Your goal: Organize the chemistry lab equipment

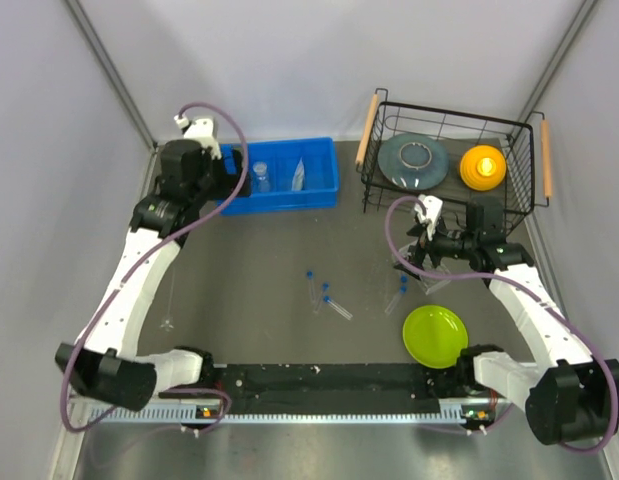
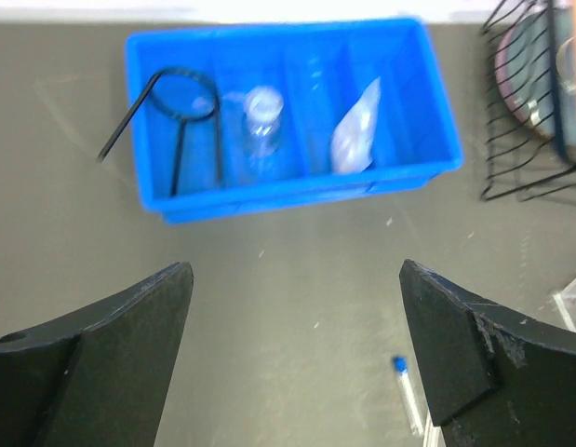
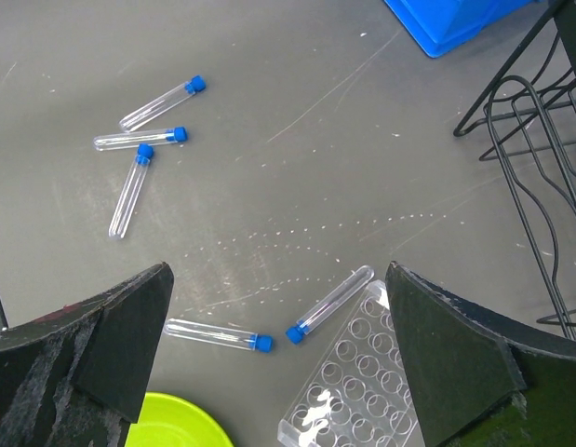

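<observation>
The left gripper [image 2: 295, 276], spread wide and empty, is shown before the blue plastic bin [image 2: 438, 110] containing the black ring on a rod [image 2: 187, 96], clear plastic packet [image 2: 357, 132] and small clear jar [image 2: 261, 117]. The right gripper [image 3: 278, 276], equally wide and empty, is held above the clear perforated tube rack [image 3: 360, 374] and thin clear blue-capped tubes [image 3: 139, 139].

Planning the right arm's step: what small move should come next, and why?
Probably lower the open right end effector onto the thin clear blue-capped tube lying loose under it, beside the clear perforated plastic rack. That tube looks nearest, and the rack's visible holes look empty.
</observation>
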